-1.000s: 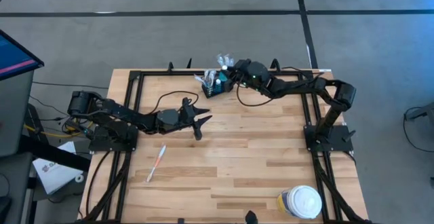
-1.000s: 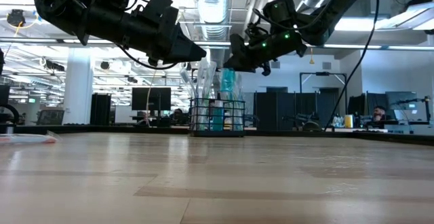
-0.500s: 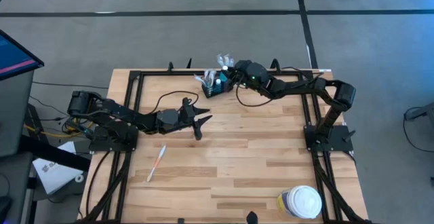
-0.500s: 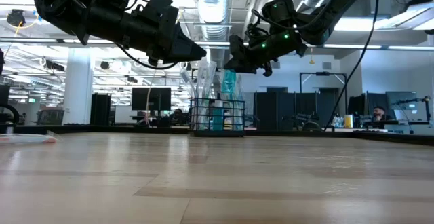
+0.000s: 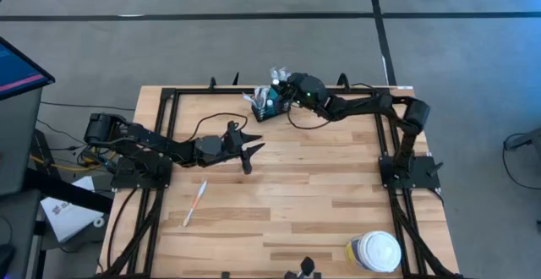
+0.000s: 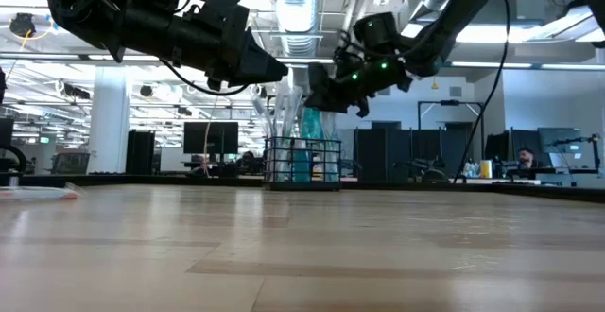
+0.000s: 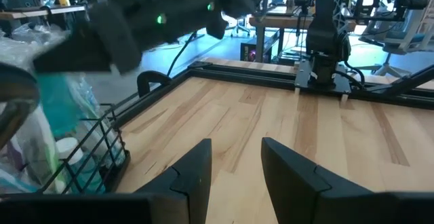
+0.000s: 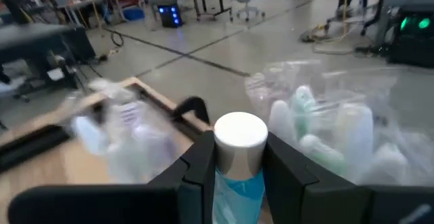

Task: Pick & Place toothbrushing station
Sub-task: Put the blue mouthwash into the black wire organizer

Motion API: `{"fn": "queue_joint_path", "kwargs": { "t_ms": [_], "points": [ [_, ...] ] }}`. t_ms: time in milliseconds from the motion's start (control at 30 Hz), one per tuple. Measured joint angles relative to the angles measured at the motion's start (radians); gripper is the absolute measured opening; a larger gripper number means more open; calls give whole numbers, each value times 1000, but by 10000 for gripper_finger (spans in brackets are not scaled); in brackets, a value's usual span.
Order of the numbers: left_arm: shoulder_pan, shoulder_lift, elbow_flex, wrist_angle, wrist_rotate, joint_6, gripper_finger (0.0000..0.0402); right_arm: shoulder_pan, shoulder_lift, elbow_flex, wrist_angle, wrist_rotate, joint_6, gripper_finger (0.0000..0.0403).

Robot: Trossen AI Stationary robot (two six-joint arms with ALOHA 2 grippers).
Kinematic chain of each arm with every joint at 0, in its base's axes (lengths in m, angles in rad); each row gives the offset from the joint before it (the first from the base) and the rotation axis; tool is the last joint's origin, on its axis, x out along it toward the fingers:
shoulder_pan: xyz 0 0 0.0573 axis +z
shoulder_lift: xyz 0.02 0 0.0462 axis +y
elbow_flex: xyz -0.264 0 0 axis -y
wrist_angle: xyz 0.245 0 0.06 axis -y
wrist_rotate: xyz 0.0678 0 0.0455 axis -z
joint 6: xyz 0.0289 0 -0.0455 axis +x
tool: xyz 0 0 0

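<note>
Right tool (image 5: 283,90) advanced over toothbrushing station (image 5: 264,103), straddling white-capped bottle (image 8: 239,157).

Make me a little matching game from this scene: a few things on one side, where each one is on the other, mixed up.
Things:
1. black wire caddy
2. toothbrush
3. white-lidded jar
4. left tool

Places:
A. near right corner of the table
B. over the middle of the table
C. far edge, at the right tool
D. lying on the wood near the left side

Pairs: 1-C, 2-D, 3-A, 4-B
</note>
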Motion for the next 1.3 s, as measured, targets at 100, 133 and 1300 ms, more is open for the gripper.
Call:
{"fn": "queue_joint_path", "kwargs": {
  "t_ms": [100, 133, 1300],
  "points": [
    [-1, 0, 0, 0, 3, 0, 121, -2, -4, 18, -50, 0, -20, 82],
    [-1, 0, 0, 0, 6, 0, 121, 1, -15, 25, -58, 2, -32, 82],
    [-6, 0, 0, 4, 14, -10, 121, 8, -32, 23, -169, 42, -26, 82]
  ]
}}
